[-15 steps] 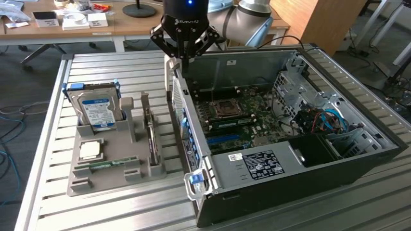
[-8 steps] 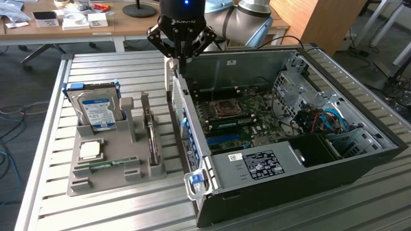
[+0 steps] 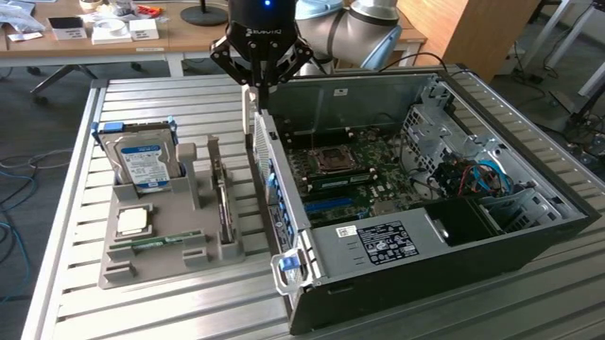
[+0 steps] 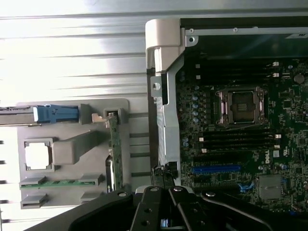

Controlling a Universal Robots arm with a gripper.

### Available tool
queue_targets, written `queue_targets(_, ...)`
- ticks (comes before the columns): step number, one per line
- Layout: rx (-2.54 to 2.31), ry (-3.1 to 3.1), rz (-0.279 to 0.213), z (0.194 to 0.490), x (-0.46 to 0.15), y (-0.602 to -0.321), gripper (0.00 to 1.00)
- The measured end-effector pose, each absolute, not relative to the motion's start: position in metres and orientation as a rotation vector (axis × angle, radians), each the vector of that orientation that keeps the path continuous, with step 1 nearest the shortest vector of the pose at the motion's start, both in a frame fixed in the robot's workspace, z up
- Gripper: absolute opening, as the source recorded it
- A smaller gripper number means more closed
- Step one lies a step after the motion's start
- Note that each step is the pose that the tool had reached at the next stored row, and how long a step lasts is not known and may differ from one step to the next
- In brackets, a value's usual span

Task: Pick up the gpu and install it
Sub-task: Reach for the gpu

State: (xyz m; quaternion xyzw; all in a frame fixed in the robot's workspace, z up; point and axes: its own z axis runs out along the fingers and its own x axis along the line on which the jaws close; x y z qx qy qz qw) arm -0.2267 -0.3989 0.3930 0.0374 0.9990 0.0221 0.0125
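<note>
1. One gripper (image 3: 255,83) hangs at the upper middle of the exterior view, over the rear edge of the open computer case (image 3: 426,283); its fingers are pressed fully together and have hold of nothing.
2. The gpu (image 3: 223,205) stands on its long edge in a slot of the grey holder tray (image 3: 170,268), left of centre in the exterior view; bracket end toward the upper part of the frame; untouched.
3. Gpu relative to the fingers: lower in the exterior frame and a little toward the exterior view's left of the fingertips; well apart, no contact.
4. Wrist view: gripper (image 4: 161,185) closed, tips over the case's edge; gpu (image 4: 114,154) seen edge-on in the tray (image 4: 62,108), off to one side of the tips, not between them.
5. Same tray, exterior view's left: hard drive (image 3: 142,164) with blue-white label, upright; processor chip (image 3: 132,221) lying flat; narrow memory stick (image 3: 156,241) standing on its long edge below it in the frame.
6. Tray and case sit side by side on a slatted metal table (image 3: 161,106); the case lies open, motherboard (image 3: 369,184) exposed, with its processor socket (image 3: 333,159) at frame centre.
</note>
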Motion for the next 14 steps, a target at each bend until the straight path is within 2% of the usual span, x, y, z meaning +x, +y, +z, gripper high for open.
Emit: queue_targets(14,0.117,3.114,0.069,0.393,-0.239,-0.399,0.11)
